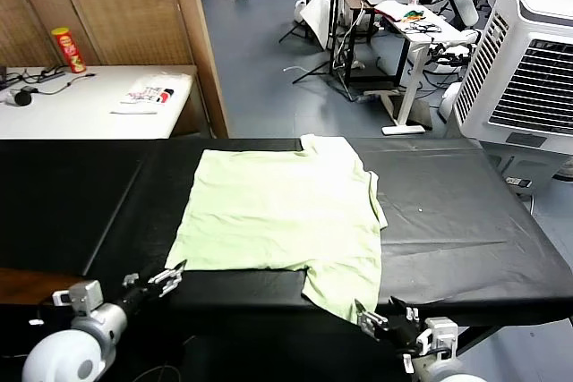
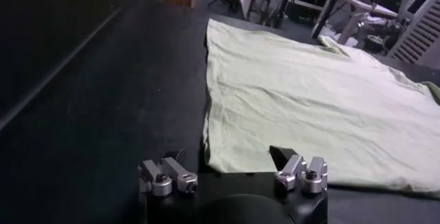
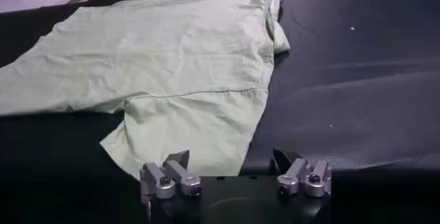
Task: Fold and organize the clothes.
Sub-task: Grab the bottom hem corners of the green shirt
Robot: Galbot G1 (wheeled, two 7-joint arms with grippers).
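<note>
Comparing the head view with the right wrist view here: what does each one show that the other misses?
Only the head view shows the left hand at the table's near edge, the red can on the white side table, and the white cooler unit. Only the right wrist view shows the right hand close up, open, just short of the near sleeve. Both show the green shirt lying flat on the black table, and the printed packet.
</note>
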